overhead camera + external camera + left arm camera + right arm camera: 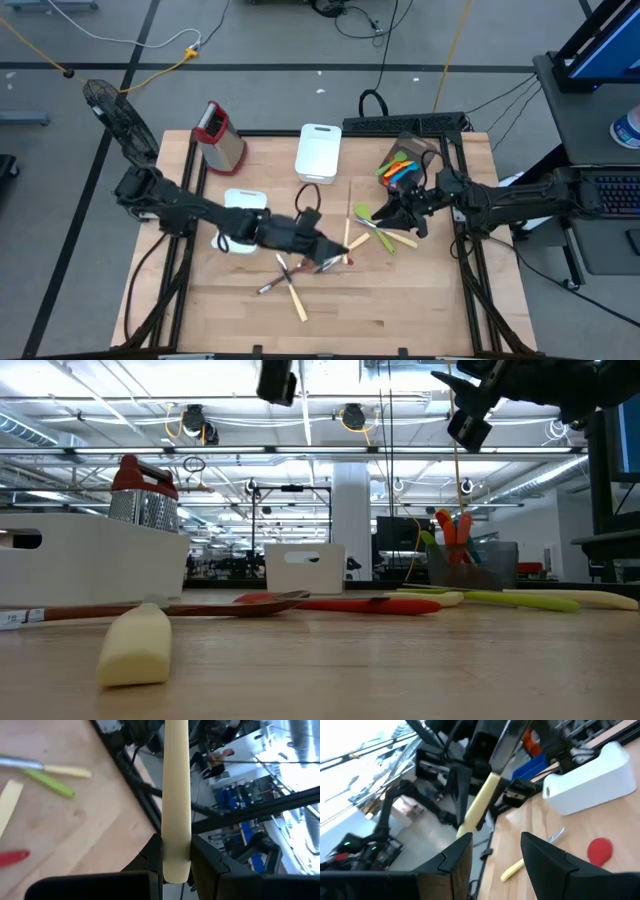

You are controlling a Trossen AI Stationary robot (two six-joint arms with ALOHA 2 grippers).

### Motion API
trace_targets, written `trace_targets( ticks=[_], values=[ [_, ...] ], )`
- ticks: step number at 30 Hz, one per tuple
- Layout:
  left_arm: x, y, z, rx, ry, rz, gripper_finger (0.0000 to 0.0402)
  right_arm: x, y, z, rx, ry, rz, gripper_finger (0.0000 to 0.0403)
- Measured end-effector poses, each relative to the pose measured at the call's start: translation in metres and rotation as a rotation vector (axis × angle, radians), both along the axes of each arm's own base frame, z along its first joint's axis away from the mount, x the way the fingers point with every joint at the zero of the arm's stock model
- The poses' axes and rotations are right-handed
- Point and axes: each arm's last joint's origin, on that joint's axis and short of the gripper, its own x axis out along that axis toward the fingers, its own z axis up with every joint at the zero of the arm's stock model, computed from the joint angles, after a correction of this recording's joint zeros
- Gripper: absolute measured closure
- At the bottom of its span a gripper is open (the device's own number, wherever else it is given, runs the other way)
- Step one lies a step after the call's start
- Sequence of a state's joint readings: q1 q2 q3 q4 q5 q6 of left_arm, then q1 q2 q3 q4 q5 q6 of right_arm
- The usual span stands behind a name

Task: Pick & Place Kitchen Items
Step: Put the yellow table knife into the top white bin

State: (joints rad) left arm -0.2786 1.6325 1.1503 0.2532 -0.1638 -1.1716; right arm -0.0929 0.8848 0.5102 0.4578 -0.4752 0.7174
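My left gripper (335,252) hangs over the middle of the table, shut on a long cream utensil (176,785) that sticks out crosswise to its fingers. My right gripper (405,215) hovers open to the right of it, above a green spoon (364,213) and a cream utensil (397,238); nothing is between its fingers (455,857). More utensils lie flat on the wood: cream ones (296,300), a brown spoon and a red spoon (340,603). A clear container (402,165) at the far right holds several coloured utensils upright. My left gripper pinches the cream utensil near one end (176,857) between its two fingers. The utensil runs crosswise to the fingers, toward the table's far side. It is lifted clear of the table and slants slightly, as the right wrist view (481,802) shows.
A metal grater with a red top (220,135) stands at the far left. A white bin (318,150) sits at the far middle, and another white bin (243,200) lies under my left arm. A cream handle (135,645) lies near the front edge.
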Motion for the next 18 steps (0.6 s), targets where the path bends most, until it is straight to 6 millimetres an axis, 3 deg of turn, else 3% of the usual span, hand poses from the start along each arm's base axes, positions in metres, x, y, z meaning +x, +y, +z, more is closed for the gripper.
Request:
trace_targets(
  ticks=[11, 18],
  values=[
    [0.012, 0.042, 0.019, 0.038, -0.202, -0.026, 0.0347, 0.011, 0.001, 0.011, -0.063, -0.210, -0.068, 0.0243],
    [0.013, 0.054, 0.021, 0.031, -0.222, -0.028, 0.0347, 0.015, -0.002, 0.011, -0.114, -0.244, -0.180, 0.0242]
  ],
)
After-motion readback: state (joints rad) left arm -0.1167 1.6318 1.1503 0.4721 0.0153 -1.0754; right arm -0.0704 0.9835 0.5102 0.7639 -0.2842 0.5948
